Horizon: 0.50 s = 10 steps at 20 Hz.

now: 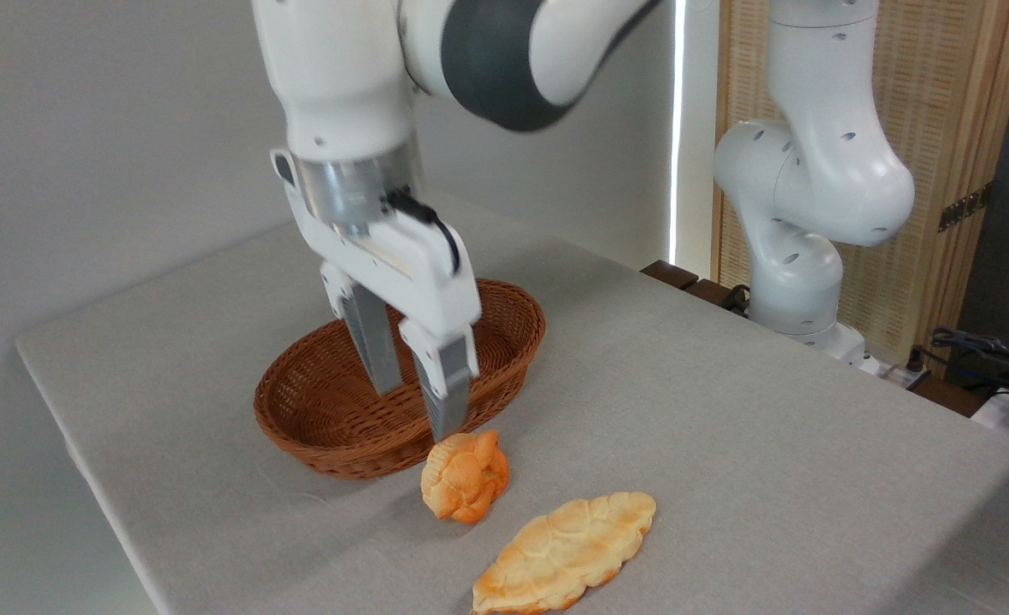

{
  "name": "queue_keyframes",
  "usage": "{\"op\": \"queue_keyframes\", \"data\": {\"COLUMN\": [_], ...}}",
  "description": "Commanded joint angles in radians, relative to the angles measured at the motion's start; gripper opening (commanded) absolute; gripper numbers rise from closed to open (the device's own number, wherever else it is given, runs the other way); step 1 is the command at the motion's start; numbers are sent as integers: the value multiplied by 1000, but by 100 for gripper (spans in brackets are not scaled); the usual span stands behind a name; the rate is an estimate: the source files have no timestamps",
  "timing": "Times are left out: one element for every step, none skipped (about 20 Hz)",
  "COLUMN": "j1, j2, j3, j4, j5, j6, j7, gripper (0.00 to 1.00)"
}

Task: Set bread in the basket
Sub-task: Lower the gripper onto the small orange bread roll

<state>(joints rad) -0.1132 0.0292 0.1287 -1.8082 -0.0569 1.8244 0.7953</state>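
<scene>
Camera view: two long fingers [448, 389] are seen pointing down, spread a little apart, with nothing held between them. The gripper [419, 410] hangs in front of the basket [504, 329], and whether a fingertip is touching the top of the bread [465, 475] cannot be told for sure. The bread is sitting on the grey table [726, 444], just beside the front of the basket and not in it. A longer flat pastry [566, 552] lies near it, a bit closer to the front. The bread is guessed to be light and soft, so it could be squashed. It should be pinched gently at its two round sides, low down, where it is widest.
</scene>
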Motion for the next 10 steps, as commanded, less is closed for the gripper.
{"op": "queue_keyframes", "data": {"j1": [3,3,3,1,-3,-6,-6,-8,-8,-10], "j2": [0,1,12,26,34,38,44,46,47,52], "j3": [20,20,20,19,17,16,12,11,11,11], "j4": [-74,-91,-102,-103,-103,-102,-102,-103,-103,-102], "j5": [55,72,74,72,71,69,69,69,69,69], "j6": [35,42,61,67,68,72,73,75,75,75], "j7": [48,51,52,50,50,50,50,50,50,51], "gripper": [100,100,100,100,100,100,100,100,100,100]}}
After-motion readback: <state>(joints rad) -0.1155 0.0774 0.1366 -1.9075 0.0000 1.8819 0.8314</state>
